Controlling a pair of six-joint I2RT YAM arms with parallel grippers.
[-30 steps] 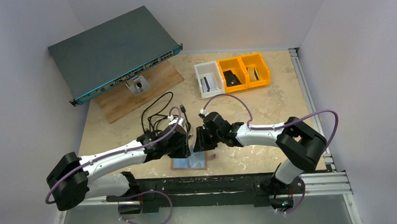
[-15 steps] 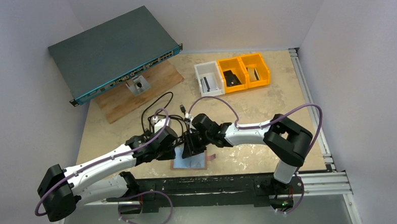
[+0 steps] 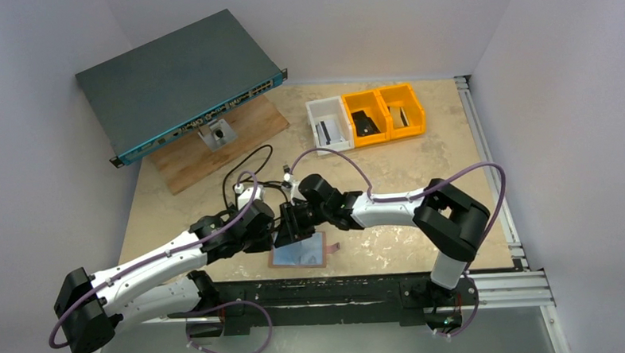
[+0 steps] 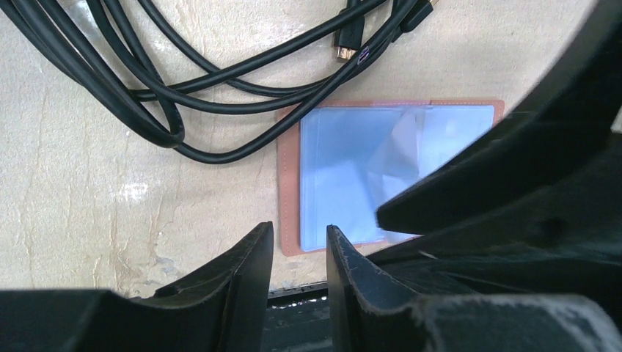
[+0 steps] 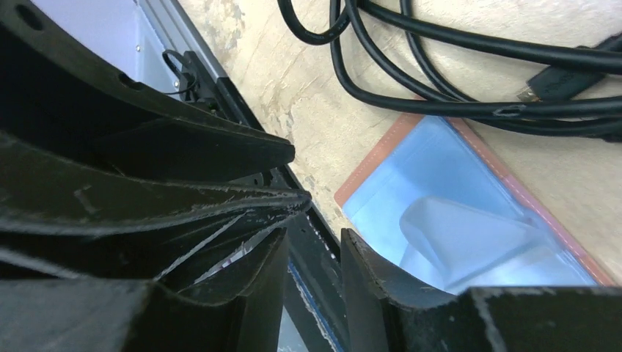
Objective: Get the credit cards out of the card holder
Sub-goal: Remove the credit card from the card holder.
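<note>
I find the card holder open flat just below both sets of fingers, left and right, each narrowly parted, holding nothing.

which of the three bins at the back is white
The leftmost bin of the row: it is white, with a card-like item inside, while the two bins to its right are both orange-yellow.
</note>
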